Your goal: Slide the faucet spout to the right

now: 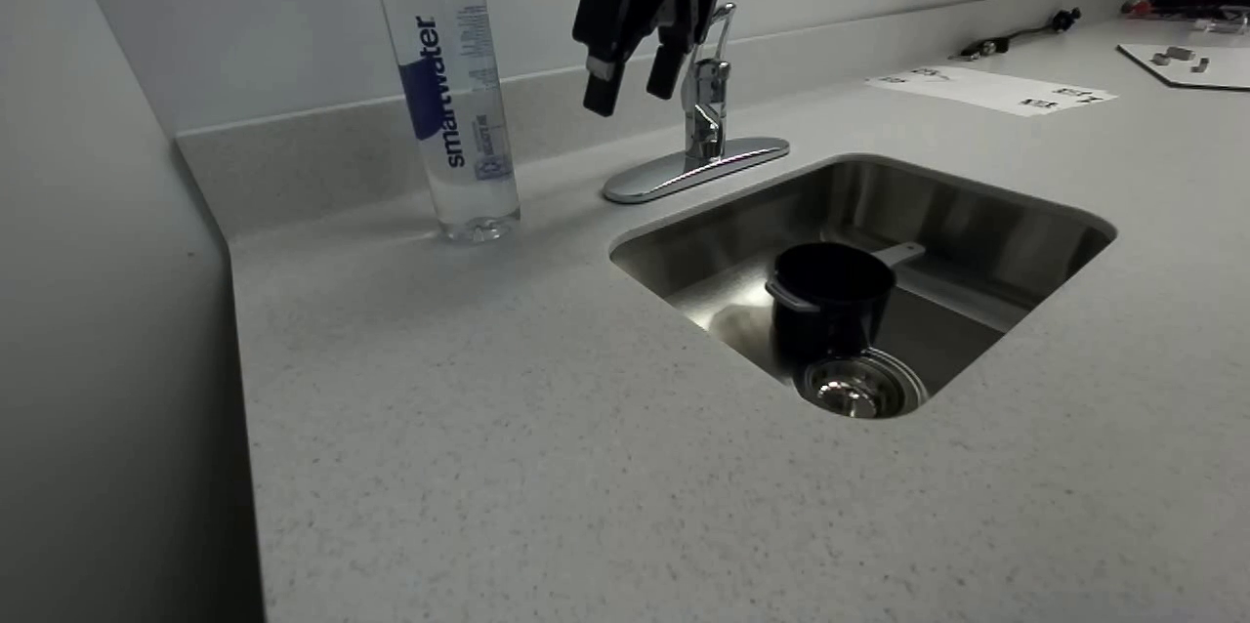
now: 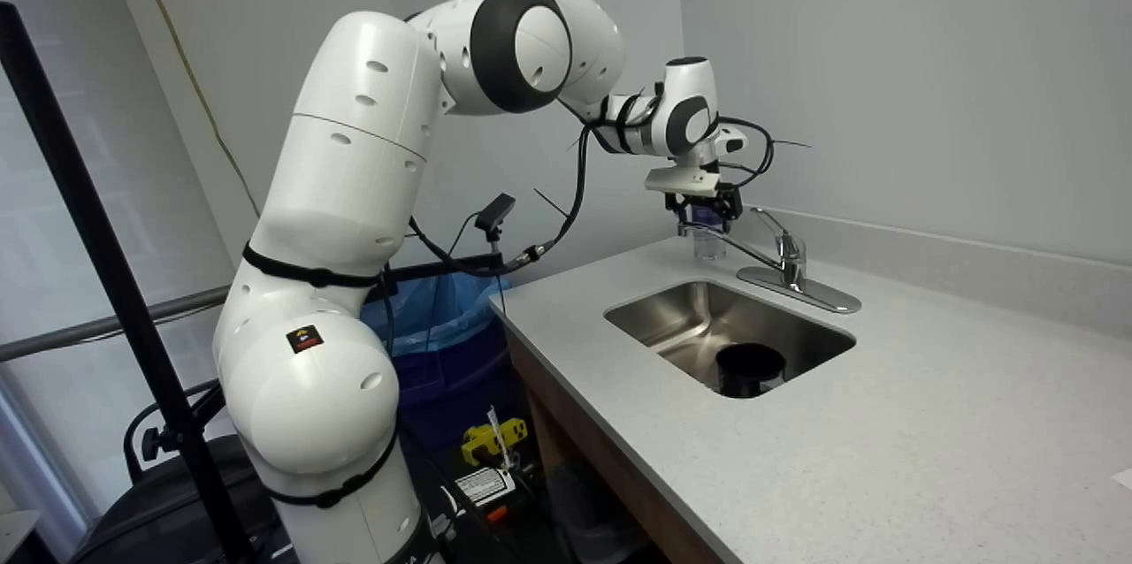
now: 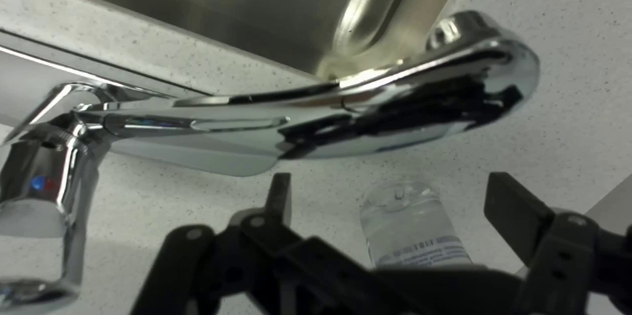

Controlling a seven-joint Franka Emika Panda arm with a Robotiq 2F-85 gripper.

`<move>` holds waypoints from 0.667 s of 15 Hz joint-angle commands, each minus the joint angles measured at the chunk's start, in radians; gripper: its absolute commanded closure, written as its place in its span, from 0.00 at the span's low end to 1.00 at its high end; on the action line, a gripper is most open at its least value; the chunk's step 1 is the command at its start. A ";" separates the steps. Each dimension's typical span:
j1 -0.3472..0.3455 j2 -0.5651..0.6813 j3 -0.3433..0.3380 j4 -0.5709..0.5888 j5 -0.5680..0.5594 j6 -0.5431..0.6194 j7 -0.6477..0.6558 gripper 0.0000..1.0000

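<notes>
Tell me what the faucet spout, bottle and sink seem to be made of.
Spout: probably chromed metal, mirror-bright, showing dark reflections. Bottle: likely clear plastic, smooth and see-through, though glass is possible. Sink: apparently satin steel, grey with soft highlights.

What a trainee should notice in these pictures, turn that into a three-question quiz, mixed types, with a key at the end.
1. Multiple choice: which of these stands in the sink?
A) paper sheet
B) dark pot
C) lever handle

2. True or false: in the wrist view, the tool stands open and is not gripping the faucet spout.

3. Fill in the blank: in an exterior view, the large word on the clear bottle is ____.

Key: 1. B; 2. True; 3. smartwater
</notes>
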 commanded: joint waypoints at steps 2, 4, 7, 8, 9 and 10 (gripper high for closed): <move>-0.012 -0.022 0.007 0.006 0.032 -0.105 0.021 0.00; -0.015 -0.038 0.004 -0.009 0.033 -0.150 0.025 0.00; -0.017 -0.060 0.000 -0.029 0.028 -0.176 0.022 0.00; -0.017 -0.069 -0.003 -0.036 0.025 -0.190 0.024 0.00; -0.018 -0.075 -0.006 -0.040 0.022 -0.202 0.025 0.00; -0.018 -0.080 -0.010 -0.044 0.018 -0.214 0.028 0.00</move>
